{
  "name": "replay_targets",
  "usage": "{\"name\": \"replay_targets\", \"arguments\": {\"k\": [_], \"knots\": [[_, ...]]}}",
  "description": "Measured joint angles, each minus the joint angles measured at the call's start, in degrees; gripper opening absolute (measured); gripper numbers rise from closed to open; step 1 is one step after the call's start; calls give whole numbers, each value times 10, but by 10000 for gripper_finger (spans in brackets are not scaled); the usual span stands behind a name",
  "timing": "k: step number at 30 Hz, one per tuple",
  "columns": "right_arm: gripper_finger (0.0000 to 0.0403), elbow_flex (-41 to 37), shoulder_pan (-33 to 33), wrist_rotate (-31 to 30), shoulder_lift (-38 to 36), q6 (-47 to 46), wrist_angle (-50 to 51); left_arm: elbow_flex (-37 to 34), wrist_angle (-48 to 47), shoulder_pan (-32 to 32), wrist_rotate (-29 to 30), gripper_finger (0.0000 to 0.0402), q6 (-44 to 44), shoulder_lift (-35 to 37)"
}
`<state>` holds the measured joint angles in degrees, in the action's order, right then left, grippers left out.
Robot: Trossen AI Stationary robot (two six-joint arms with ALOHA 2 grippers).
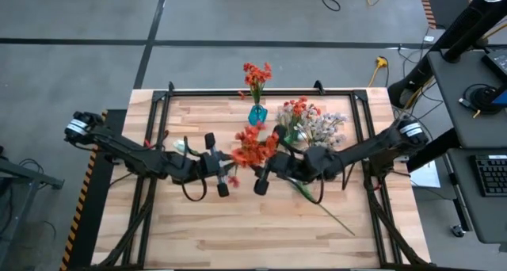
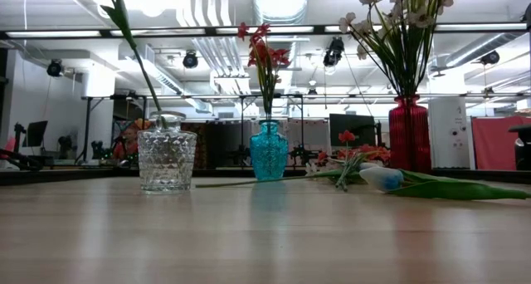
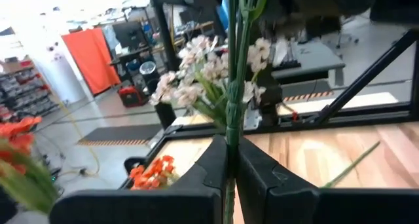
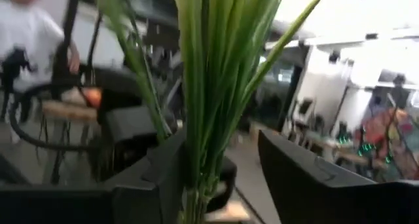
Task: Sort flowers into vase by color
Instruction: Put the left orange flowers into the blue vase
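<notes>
Handover: I had the left gripper clamped on the green stem, right gripper standing open around its leaves (for release, I judged)

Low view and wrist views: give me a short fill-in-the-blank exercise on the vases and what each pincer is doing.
1. The orange-red flowers stand in the ____ vase.
2. The left pincer is ____ on a green stem.
3. The pale blossoms stand in the ____ vase.
4. The clear glass vase holds a single green ____.

Missing words: blue; shut; red; stem
</notes>
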<state>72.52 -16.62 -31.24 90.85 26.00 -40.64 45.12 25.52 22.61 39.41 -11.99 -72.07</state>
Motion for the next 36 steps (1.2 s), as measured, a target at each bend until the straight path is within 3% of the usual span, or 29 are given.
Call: {"name": "replay_targets", "arguments": {"k": [8, 14, 24, 31, 36], "knots": [[231, 94, -4, -64, -39, -65, 300, 0, -28, 0, 21, 1, 20, 14], [272, 144, -4, -65, -43, -109, 416, 0, -34, 1, 39, 1, 22, 20], [321, 152, -4, -65, -61, -110, 461, 0, -25, 1, 78, 0, 20, 28], [310, 152, 6, 26, -38, -115, 411, 0, -17, -5, 78, 1, 18, 26], [298, 151, 26, 27, -11, -115, 361, 0, -17, -4, 77, 1, 18, 24]]}}
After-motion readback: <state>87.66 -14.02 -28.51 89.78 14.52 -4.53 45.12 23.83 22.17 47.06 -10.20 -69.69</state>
